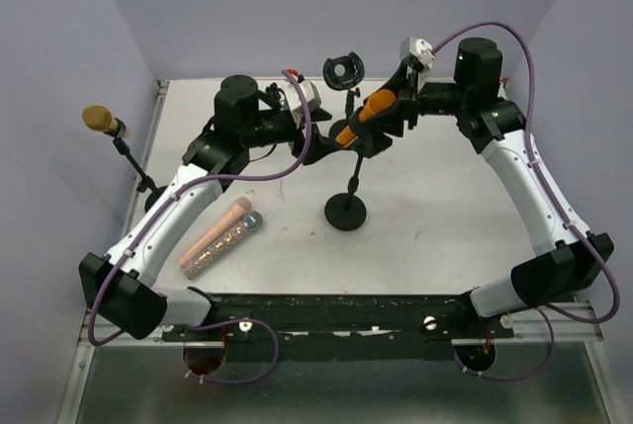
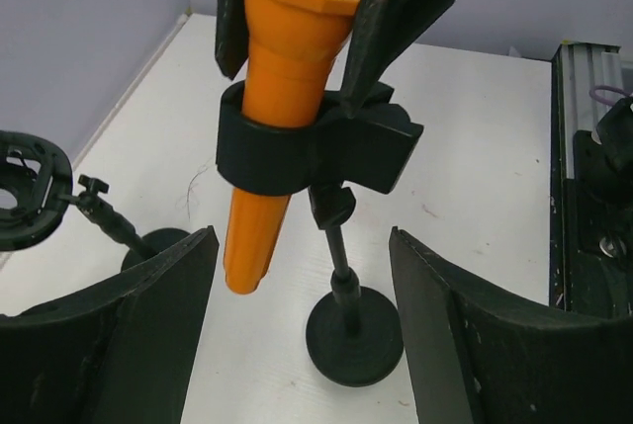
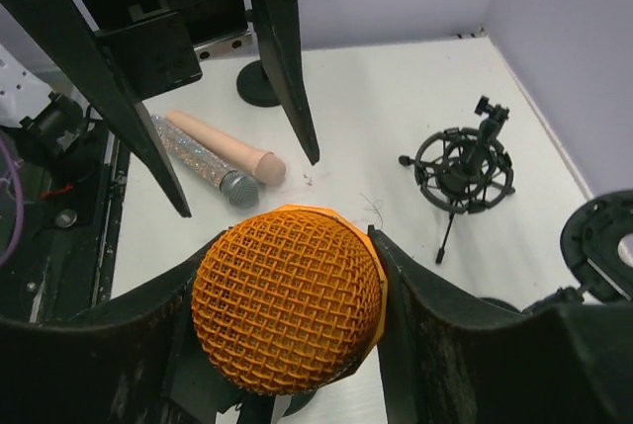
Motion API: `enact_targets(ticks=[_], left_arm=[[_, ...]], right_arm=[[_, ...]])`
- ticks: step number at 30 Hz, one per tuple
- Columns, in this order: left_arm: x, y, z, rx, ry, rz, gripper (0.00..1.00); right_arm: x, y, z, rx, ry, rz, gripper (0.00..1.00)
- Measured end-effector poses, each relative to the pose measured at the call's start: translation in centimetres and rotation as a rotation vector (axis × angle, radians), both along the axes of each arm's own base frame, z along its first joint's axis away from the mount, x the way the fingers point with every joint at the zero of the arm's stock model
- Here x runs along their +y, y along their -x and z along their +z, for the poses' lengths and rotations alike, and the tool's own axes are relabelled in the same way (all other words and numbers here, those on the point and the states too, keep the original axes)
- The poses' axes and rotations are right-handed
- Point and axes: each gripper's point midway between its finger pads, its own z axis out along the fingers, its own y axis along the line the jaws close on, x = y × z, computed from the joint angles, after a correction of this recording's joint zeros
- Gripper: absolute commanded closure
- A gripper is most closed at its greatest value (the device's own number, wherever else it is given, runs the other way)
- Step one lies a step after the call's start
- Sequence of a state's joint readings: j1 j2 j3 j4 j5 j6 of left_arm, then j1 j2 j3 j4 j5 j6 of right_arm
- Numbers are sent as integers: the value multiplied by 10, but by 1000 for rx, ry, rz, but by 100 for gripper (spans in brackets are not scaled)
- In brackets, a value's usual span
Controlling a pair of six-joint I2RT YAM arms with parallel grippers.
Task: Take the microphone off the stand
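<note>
Top external: white table (image 1: pixel 445 216), lilac walls (image 1: pixel 326 9); right pincer (image 3: pixel 292 266) clamps orange mic (image 2: pixel 287 58), left pincer (image 2: pixel 302 246) apart.

Overhead view looks down on the table (image 1: pixel 445 212); both close wrist views share the orange microphone (image 2: pixel 287 68).

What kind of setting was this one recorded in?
Probably a lab test cell, not a studio: a white table boxed in by plain lilac walls, with an orange microphone clipped in a stand and a pink microphone lying loose as props.
</note>
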State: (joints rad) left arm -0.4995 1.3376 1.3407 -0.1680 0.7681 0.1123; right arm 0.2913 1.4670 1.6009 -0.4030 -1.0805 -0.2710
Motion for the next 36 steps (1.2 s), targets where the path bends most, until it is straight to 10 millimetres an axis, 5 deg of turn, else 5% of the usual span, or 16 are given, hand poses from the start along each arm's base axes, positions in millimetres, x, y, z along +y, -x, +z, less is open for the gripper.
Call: enact_targets(ticks=[6,13,18,29,36], left_arm=[[4,12,15,-95,2,-42,22],[6,12,4,-92,-36,-42,22],[4,6,2,-82,-40,-36,22],[-28,-13,25,-113,-1,-156,24],[-58,-10,21,-112,1,-265,33]], right_arm=[[21,5,9,-111,-9,122,42],[27,2,-17,-96,12,144,9],[25,-7,-26,-69,29,87,0],[-3,14,4,-158,73,-78,0],[-19,22,-15,-89,152,-157,0]])
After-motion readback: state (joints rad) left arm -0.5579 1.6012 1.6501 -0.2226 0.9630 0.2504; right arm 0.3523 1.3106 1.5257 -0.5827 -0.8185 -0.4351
